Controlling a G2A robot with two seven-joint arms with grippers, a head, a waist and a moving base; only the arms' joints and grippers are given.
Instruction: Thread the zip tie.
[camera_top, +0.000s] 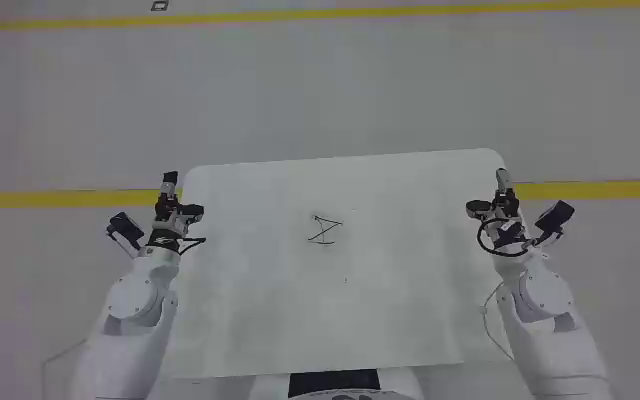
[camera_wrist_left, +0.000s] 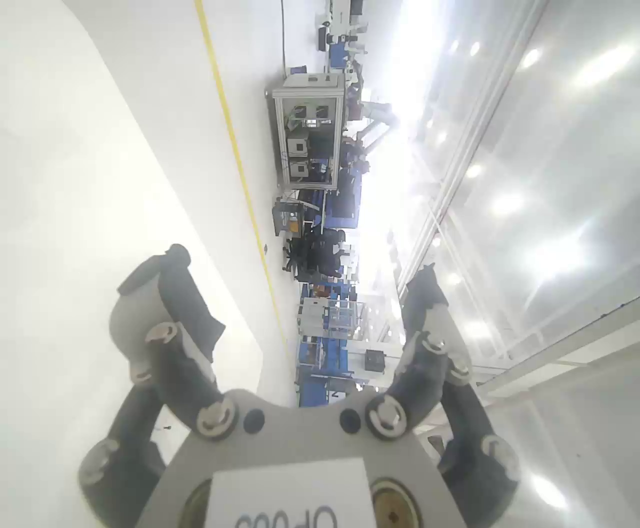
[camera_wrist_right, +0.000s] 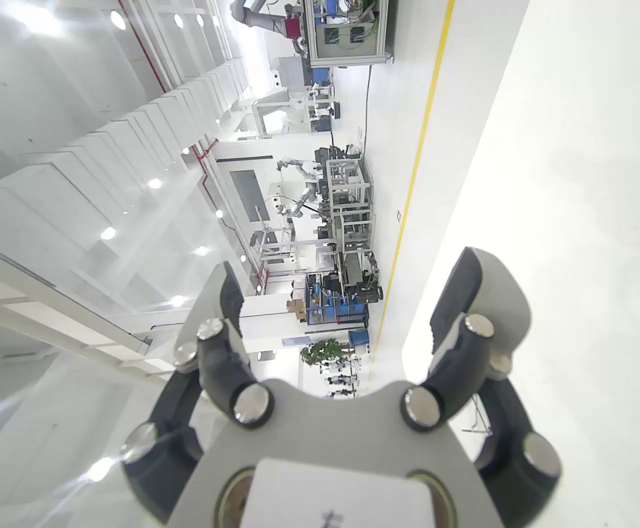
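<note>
A thin black zip tie, bent into a small angular loop, lies flat near the middle of the white table. My left gripper hovers at the table's left edge, far from the tie; in its wrist view the left gripper is open with nothing between its fingers. My right gripper sits at the table's right edge, equally far from the tie. The right gripper is open too, and holds nothing. Both point away toward the room.
The white tabletop has a rounded far edge. A yellow floor line runs behind the table on both sides. Machinery racks stand far off in the hall.
</note>
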